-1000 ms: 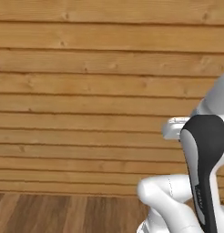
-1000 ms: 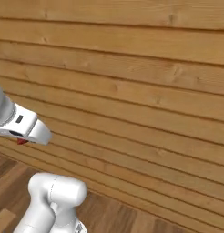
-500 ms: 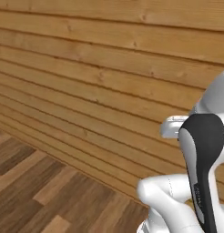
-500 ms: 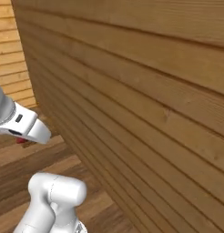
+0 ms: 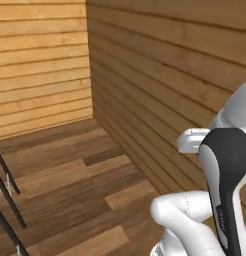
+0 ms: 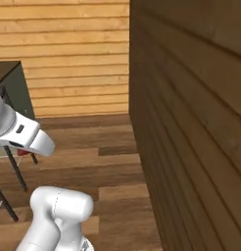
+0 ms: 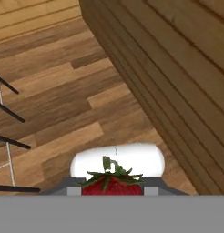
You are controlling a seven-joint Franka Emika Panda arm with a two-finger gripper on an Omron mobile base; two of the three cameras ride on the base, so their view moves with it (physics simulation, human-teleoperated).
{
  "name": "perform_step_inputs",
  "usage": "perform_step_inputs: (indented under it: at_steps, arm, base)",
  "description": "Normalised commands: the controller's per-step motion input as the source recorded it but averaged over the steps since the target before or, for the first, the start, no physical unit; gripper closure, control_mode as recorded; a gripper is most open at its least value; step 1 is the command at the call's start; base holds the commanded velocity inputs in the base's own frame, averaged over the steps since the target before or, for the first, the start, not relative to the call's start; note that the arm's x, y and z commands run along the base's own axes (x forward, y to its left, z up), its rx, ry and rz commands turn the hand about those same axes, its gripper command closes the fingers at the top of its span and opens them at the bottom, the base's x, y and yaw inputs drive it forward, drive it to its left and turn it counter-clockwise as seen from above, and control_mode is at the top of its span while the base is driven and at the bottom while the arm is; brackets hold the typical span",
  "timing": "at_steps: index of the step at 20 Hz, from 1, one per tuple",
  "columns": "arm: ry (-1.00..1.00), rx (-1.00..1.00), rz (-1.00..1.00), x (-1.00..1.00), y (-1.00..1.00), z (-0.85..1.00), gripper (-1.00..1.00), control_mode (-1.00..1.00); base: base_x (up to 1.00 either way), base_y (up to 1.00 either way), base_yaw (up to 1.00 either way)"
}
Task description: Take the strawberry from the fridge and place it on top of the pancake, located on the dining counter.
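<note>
Plank walls [image 5: 160,65] of warm brown wood take up most of each base view, two of them meeting in a corner, with the nearer wall running close along the robot's right side. Below them lies a wooden floor [image 5: 70,185] of mixed light and dark boards, bare but for some thin dark legs at the left. At the left edge of the right base view a dark slab [image 6: 12,86] on a pale base is cut off by the frame, too little of it in sight to say what it is. Thin dark legs [image 5: 7,200], probably stools, slant in at the left edge of the left base view and again in the hand view, their upper parts out of frame. The gripper [image 7: 113,184] sits at the very bottom of the hand view, its fingertips mostly hidden, closed on the strawberry [image 7: 113,184]. The berry is held up above the floor, well clear of it; only its red top and green leaves show, and the lower half is cut off. In the right base view a speck of red [image 6: 22,152] peeks from under the white hand.
</note>
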Motion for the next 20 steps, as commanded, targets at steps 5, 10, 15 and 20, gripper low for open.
perform_step_inputs:
  at_steps: [5, 10, 15, 20]
  arm:
    - [0.00, 0.00, 0.00, 0.00, 0.00, 0.00, 1.00, 1.00]
    - [0.00, 0.00, 0.00, 0.00, 0.00, 0.00, 1.00, 1.00]
    - [0.00, 0.00, 0.00, 0.00, 0.00, 0.00, 1.00, 1.00]
    - [0.00, 0.00, 0.00, 0.00, 0.00, 0.00, 1.00, 1.00]
  base:
    - [1.00, 0.07, 0.64]
    - [1.00, -0.08, 0.63]
    - [0.97, -0.27, 0.70]
    - [1.00, -0.38, 0.74]
